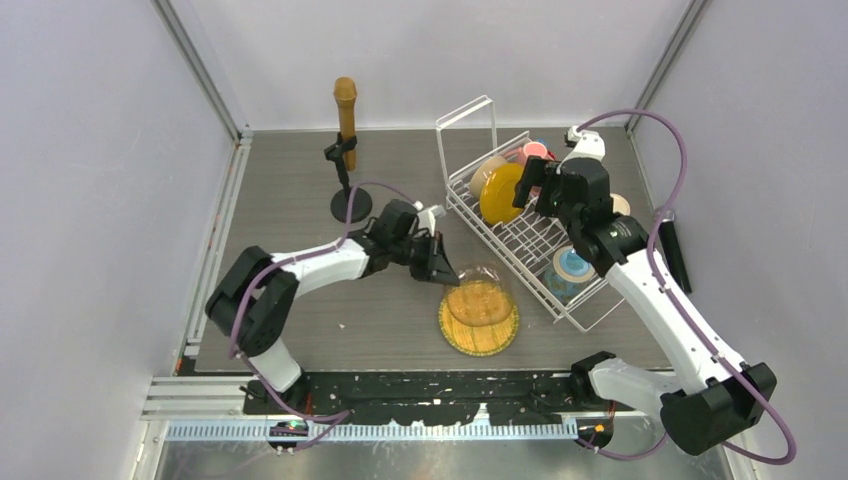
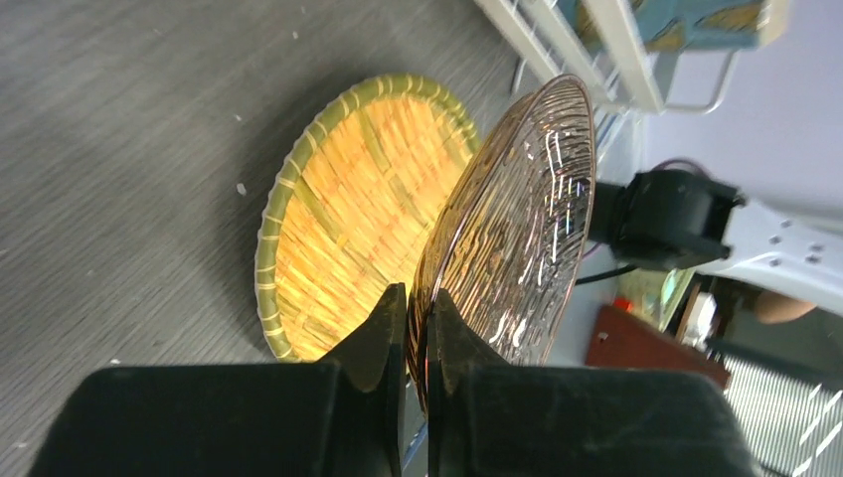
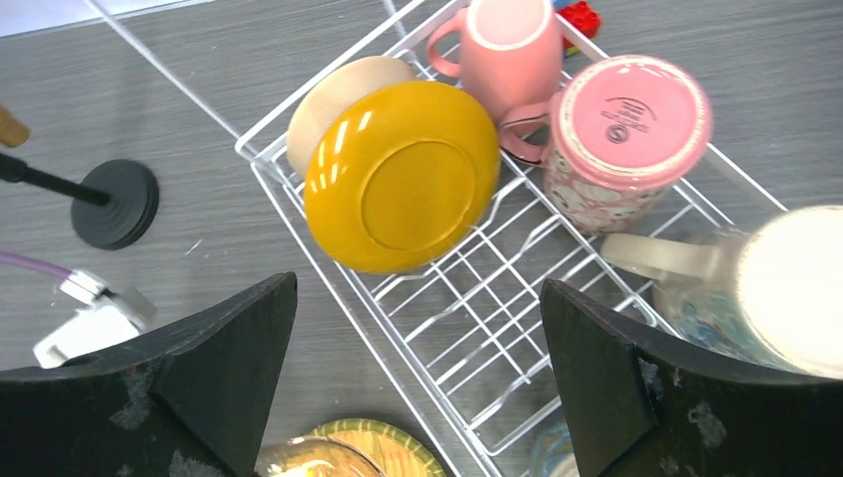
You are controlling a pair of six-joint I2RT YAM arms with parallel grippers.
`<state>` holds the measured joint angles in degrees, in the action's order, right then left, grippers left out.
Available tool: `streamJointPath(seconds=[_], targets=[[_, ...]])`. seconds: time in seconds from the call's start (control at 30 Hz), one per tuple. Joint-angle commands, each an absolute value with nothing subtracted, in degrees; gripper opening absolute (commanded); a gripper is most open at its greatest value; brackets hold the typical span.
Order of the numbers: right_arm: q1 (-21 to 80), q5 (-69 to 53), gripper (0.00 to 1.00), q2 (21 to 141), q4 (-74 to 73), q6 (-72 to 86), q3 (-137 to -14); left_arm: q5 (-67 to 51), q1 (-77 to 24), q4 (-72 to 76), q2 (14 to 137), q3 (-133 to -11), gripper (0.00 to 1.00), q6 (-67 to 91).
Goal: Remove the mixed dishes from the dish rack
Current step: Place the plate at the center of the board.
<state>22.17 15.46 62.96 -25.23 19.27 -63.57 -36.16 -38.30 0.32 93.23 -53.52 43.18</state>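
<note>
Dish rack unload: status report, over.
Left gripper shut on clear glass plate, held on edge over woven plate on table. Right gripper open above dish rack, yellow dish below it. Pink mugs in rack; nothing blocking.

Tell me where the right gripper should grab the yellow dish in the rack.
Pinch its top rim from above, one finger on each face: the yellow dish stands on edge in the dish rack, underside toward the open right gripper.

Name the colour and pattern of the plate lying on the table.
The plate is yellow-orange basket-weave, green-rimmed; clearest in left wrist view.
</note>
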Motion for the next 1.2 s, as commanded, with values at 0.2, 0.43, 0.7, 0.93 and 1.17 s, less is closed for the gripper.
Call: streamJointPath(seconds=[0.2, 0.43, 0.7, 0.93, 1.17], targets=[[22.2, 22.6, 1.0, 58.1, -25.2, 19.1, -61.7, -32.0, -44.6, -18.2, 99.6, -62.6, 0.06, 31.4], [22.2, 22.3, 1.0, 60.1, -22.7, 18.8, -60.7, -29.3, -47.3, -23.9, 103.0, -66.4, 0.2, 29.1], [22.2, 22.3, 1.0, 62.6, -24.1, 18.8, -62.7, -25.5, -48.0, -26.5, 102.1, -67.1, 0.61, 27.4], [22.2, 22.4, 1.0, 61.2, -24.0, 18.9, -61.3, -21.7, -47.9, -25.1, 95.9, -67.5, 0.99, 26.8], [22.2, 22.8, 1.0, 57.7, -23.9, 18.6, -59.7, -22.6, -47.9, -24.0, 93.0, -71.0, 1.0, 26.1]])
